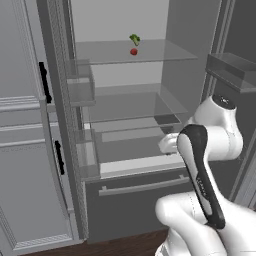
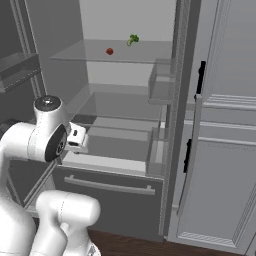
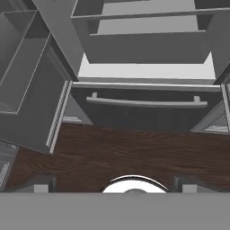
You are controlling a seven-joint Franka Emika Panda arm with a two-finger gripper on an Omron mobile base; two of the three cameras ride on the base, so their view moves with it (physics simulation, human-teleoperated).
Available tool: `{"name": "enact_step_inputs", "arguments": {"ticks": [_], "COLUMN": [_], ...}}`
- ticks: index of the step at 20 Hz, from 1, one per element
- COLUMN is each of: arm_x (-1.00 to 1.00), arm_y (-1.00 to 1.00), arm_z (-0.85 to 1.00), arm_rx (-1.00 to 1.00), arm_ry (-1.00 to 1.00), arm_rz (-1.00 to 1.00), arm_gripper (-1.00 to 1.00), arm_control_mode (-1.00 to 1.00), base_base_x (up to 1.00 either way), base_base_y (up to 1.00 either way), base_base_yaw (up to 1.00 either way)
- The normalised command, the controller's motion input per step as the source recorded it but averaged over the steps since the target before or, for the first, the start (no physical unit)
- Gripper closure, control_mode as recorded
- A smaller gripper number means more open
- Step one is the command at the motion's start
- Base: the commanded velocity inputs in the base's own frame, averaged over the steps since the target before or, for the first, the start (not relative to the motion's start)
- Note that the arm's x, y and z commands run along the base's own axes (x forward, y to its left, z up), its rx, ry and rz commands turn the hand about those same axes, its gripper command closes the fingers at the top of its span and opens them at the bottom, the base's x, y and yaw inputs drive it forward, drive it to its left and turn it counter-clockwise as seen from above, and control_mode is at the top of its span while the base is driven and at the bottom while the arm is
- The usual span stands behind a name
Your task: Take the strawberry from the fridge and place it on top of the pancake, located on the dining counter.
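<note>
The fridge point(image 1: 140, 200) looks matt dark grey with clear glass shelves point(image 1: 135, 52); the floor point(image 3: 121, 152) is dark grained wood, the arm point(image 1: 200, 220) glossy white.

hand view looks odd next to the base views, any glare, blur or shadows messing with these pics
Left base view: flat even light, no glare, strawberry sharp on the glass shelf. Right base view: equally crisp. Hand view: tilted down at the wooden floor, straight edges splay outward, no blur.
</note>
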Motion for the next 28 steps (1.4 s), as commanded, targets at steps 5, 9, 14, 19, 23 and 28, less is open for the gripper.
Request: {"name": "enact_step_inputs", "arguments": {"ticks": [5, 9, 14, 19, 23, 28], "arm_x": [-0.7, -0.56, -0.12, 0.0, 0.0, 0.0], "arm_y": [-0.06, 0.09, -0.06, -0.16, 0.0, 0.0], "arm_z": [0.02, 0.12, 0.0, -0.07, -0.18, -0.12], "arm_rx": [-0.01, -0.05, -0.22, -0.12, 0.05, 0.13], "arm_ry": [-0.02, 0.0, 0.0, 0.0, 0.0, 0.0], "arm_rz": [-0.1, 0.0, 0.0, 0.0, 0.0, 0.0], "arm_gripper": [-1.0, -1.0, -1.0, -1.0, -1.0, -1.0], "arm_control_mode": [-1.0, -1.0, -1.0, -1.0, -1.0, -1.0], "base_base_x": [0.0, 0.0, 0.0, 0.0, 0.0, 0.0], "base_base_y": [0.0, 0.0, 0.0, 0.0, 0.0, 0.0], "base_base_yaw": [0.0, 0.0, 0.0, 0.0, 0.0, 0.0]}}
